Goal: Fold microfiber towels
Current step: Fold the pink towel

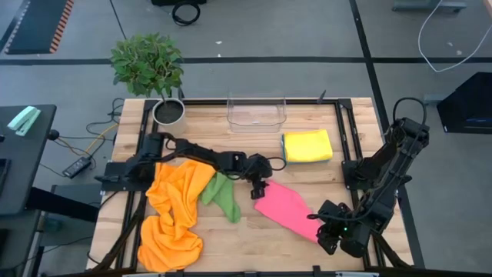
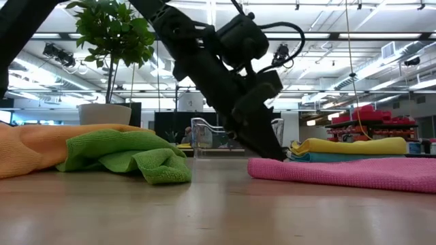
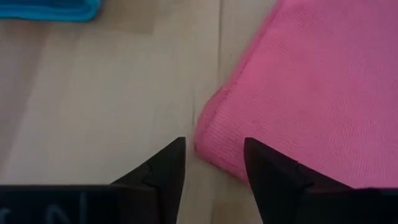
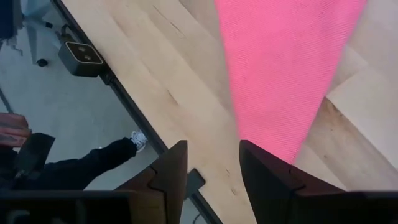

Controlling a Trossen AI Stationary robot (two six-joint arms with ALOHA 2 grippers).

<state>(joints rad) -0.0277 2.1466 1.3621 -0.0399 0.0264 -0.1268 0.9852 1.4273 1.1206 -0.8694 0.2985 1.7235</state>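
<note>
A pink towel [image 1: 284, 208] lies flat on the table, slanting from the middle toward the near right. My left gripper [image 1: 257, 188] is open and low over the towel's left corner [image 3: 208, 140], one finger on each side of it. My right gripper [image 1: 327, 231] is open above the towel's near-right corner [image 4: 273, 134]. A crumpled green towel [image 1: 221, 196] and a heap of orange towels [image 1: 173, 211] lie to the left. A folded yellow towel [image 1: 307, 145] rests on a folded blue one [image 2: 320, 156]. My left gripper points down at the pink towel's left corner [image 3: 214, 155], which lies on the table between the open fingers; I cannot tell whether they touch it. My right gripper's open fingers overlap the towel's near-right corner [image 4: 277, 146] in view; I cannot tell whether they touch it.
A clear plastic bin [image 1: 256, 111] stands at the far middle, and a potted plant [image 1: 150, 65] at the far left corner. Bare wood lies between the green and pink towels. A person's dark trouser leg and shoe show beyond the table's near-right edge.
</note>
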